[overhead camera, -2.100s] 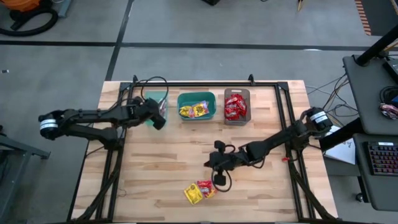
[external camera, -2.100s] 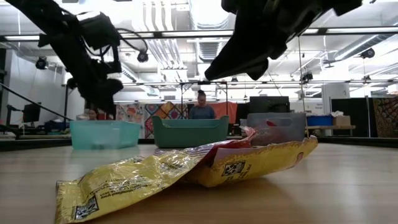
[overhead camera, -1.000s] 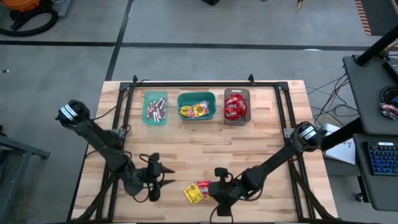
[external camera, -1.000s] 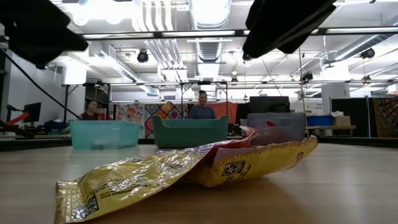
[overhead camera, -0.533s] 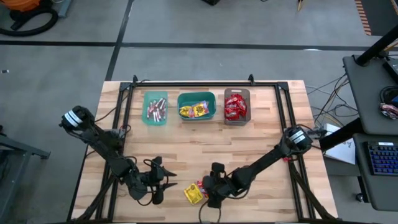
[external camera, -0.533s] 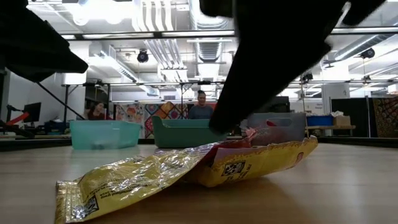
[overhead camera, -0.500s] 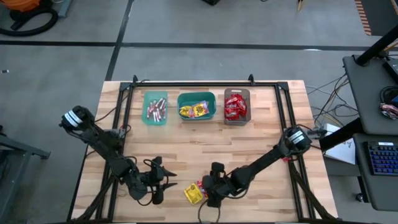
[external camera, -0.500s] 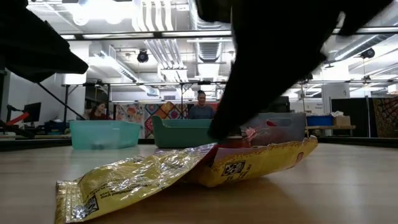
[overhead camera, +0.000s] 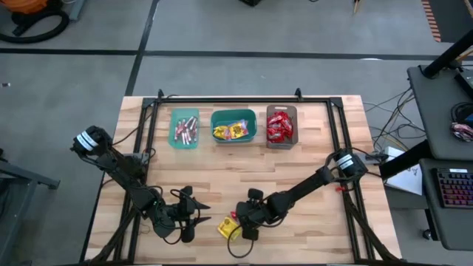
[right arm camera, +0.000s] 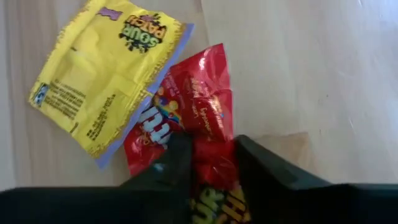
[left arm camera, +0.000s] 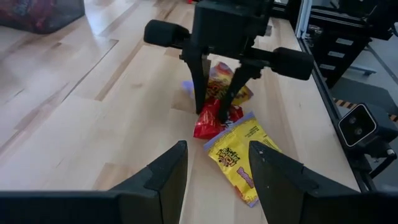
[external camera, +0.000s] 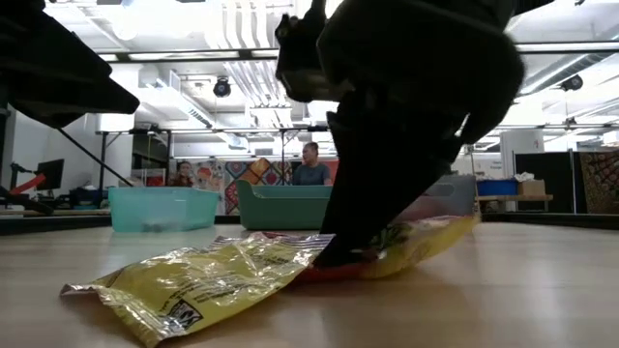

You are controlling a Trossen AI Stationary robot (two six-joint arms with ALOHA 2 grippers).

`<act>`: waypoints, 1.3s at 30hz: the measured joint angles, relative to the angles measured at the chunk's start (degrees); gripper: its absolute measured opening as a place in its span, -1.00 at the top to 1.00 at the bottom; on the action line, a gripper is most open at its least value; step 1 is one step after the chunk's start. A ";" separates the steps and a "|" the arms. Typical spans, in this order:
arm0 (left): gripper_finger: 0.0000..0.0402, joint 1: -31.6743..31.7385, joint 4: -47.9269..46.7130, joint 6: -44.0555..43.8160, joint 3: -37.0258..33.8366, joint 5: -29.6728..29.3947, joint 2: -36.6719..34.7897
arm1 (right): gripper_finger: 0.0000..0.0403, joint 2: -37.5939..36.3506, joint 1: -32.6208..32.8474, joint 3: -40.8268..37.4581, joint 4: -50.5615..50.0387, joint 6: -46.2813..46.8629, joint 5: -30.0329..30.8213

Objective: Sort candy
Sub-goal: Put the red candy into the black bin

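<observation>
Near the table's front edge lies a small pile of candy: a red packet (left arm camera: 214, 123), a yellow packet (left arm camera: 239, 158) in front of it and another yellow one (left arm camera: 227, 76) behind. My right gripper (overhead camera: 242, 226) is down on the pile, closing on the red packet (right arm camera: 199, 106). My left gripper (overhead camera: 198, 214) hovers open just left of the pile, pointing at it, with nothing between its fingers. At the far edge stand three bins. My right gripper is closing its two fingers around the red packet's end (right arm camera: 211, 163), which slant down from the table's far right. The packet is crumpled between them. It lies on the table and partly on a yellow packet (right arm camera: 106, 81).
Along the far edge stand a light teal bin (overhead camera: 185, 128) with pinkish sticks, a teal bin (overhead camera: 233, 125) with yellow packets and a grey-brown bin (overhead camera: 281, 124) with red packets. Bare wood lies between the bins and the pile. People show in the room beyond.
My right gripper has come down and toward the table's front edge onto the candy pile. The yellow packets under it have shifted: the front one has slid a little to the left in the low view, and the rear one's raised end has sunk.
</observation>
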 joint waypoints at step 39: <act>0.23 1.54 -0.22 2.98 0.00 -1.36 -0.50 | 0.95 -26.04 -26.20 -0.92 -36.88 -5.58 28.08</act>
